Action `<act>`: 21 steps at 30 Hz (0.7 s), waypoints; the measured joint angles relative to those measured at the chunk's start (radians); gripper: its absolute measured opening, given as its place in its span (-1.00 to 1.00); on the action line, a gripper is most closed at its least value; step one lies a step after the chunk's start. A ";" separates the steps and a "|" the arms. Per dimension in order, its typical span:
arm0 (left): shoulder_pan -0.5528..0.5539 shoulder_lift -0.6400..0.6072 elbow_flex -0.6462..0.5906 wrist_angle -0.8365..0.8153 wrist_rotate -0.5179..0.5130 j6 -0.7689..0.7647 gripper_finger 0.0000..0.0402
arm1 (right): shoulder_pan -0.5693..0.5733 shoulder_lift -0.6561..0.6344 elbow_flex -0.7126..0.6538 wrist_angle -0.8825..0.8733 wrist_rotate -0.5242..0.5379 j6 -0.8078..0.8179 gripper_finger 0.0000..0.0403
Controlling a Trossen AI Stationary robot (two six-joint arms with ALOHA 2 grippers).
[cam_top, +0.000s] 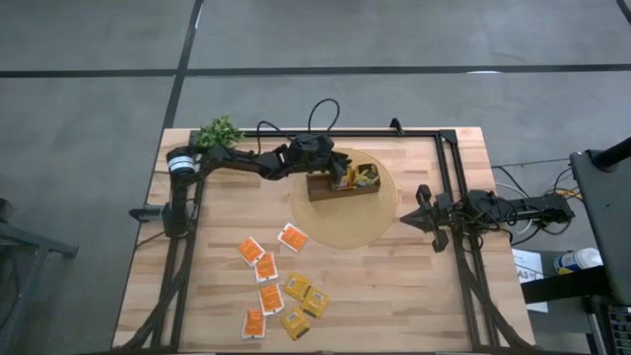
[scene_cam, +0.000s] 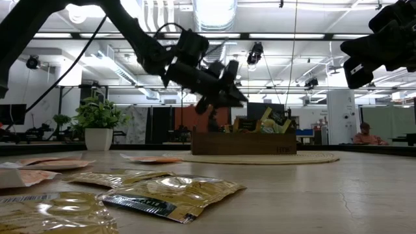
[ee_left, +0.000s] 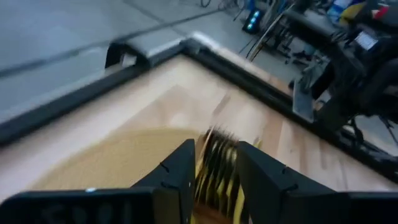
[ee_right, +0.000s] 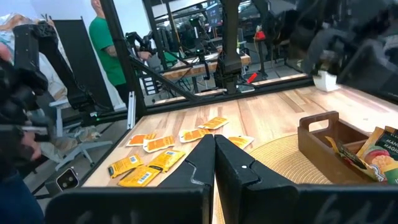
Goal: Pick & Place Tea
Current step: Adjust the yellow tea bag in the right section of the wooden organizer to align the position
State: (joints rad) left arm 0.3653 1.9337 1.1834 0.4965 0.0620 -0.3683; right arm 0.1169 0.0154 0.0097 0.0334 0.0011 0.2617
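- Orange-and-white tea sachets (cam_top: 267, 266), five of them, lie flat on my pale wooden table (cam_top: 414, 296), with three crinkly yellow sachets (cam_top: 305, 302) just beside them
- More sachets stand upright in the brown wooden box (cam_top: 335, 187), on a round woven mat (cam_top: 370, 222)
- My left end effector (cam_top: 333, 171) hovers over the box, fingers parted narrowly, holding nothing
- My right end effector (cam_top: 410, 219) waits at the mat's edge, fingers pressed together, empty

Wooden box (cam_top: 340, 187) on round woven mat (cam_top: 375, 222), potted plant (cam_top: 218, 132) at table (cam_top: 414, 296) corner
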 joint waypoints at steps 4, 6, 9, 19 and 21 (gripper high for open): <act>-0.004 -0.016 0.059 -0.105 0.025 0.105 -0.44 | 0.000 0.000 0.000 0.000 0.000 0.000 -0.96; -0.011 -0.018 0.108 -0.204 0.057 0.171 -0.44 | 0.000 0.000 0.000 0.000 0.000 0.000 -0.96; -0.023 -0.020 0.166 -0.339 0.079 0.269 -0.44 | 0.000 0.000 0.000 0.000 0.000 0.000 -0.96; -0.048 0.040 0.252 -0.387 0.079 0.383 -0.44 | 0.000 0.000 0.000 0.000 0.000 0.000 -0.96; -0.048 0.056 0.270 -0.387 0.079 0.384 -0.44 | 0.000 0.000 0.000 0.000 0.000 0.000 -0.96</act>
State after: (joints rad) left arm 0.3168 1.9900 1.4537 0.1094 0.1410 0.0158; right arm 0.1172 0.0154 0.0097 0.0331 0.0013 0.2618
